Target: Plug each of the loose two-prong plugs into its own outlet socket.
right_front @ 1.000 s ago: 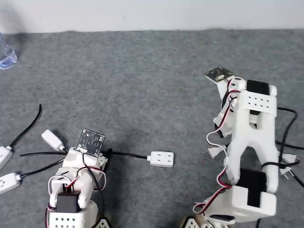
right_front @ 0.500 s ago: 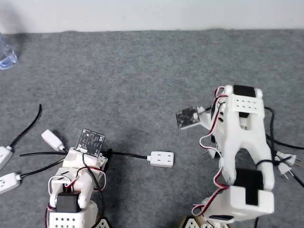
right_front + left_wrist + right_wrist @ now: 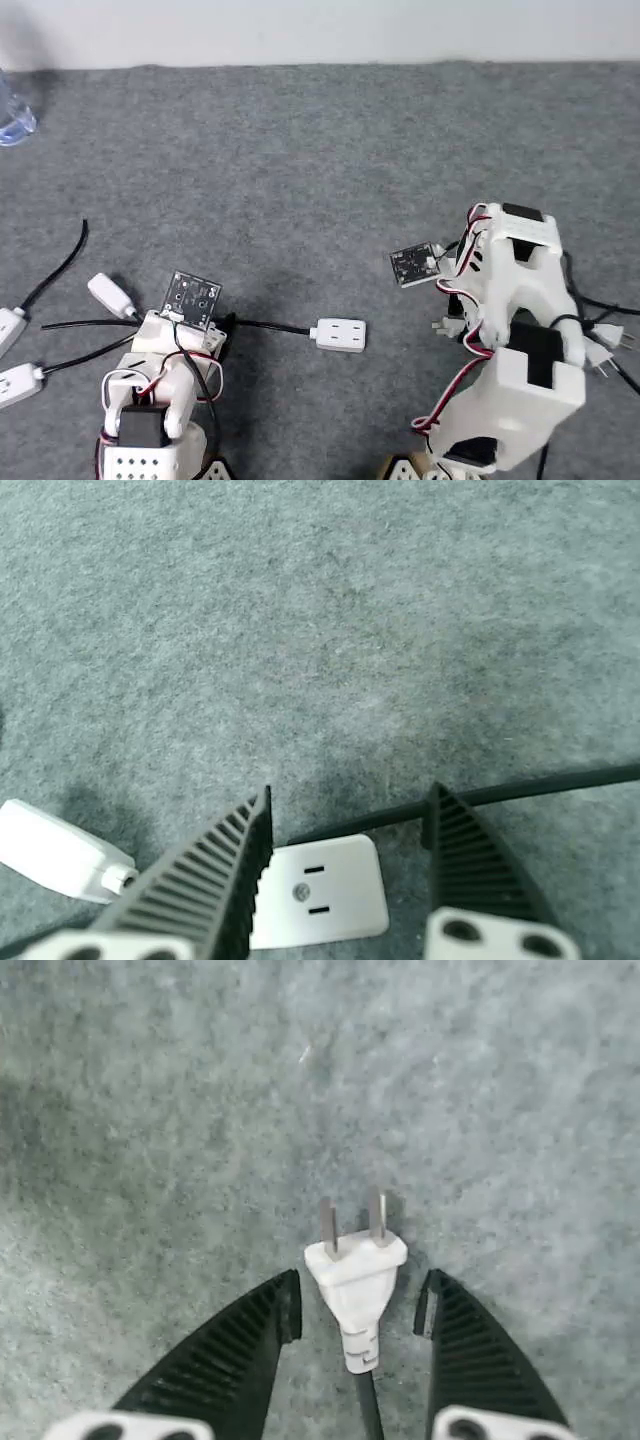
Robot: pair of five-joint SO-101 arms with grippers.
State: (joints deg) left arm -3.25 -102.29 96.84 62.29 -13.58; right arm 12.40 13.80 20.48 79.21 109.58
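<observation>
White two-prong plug lies flat on the grey felt-like counter, prongs pointing away from the right claw. That claw's fingers are spread wide either side of the plug, not touching it. Left claw is also wide, straddling a white outlet socket beside a black cord. High view: another socket block lies between the arms.

White plastic arms, black servos, red-white cables; ribbed black jaws, apparently white-mounted.
</observation>
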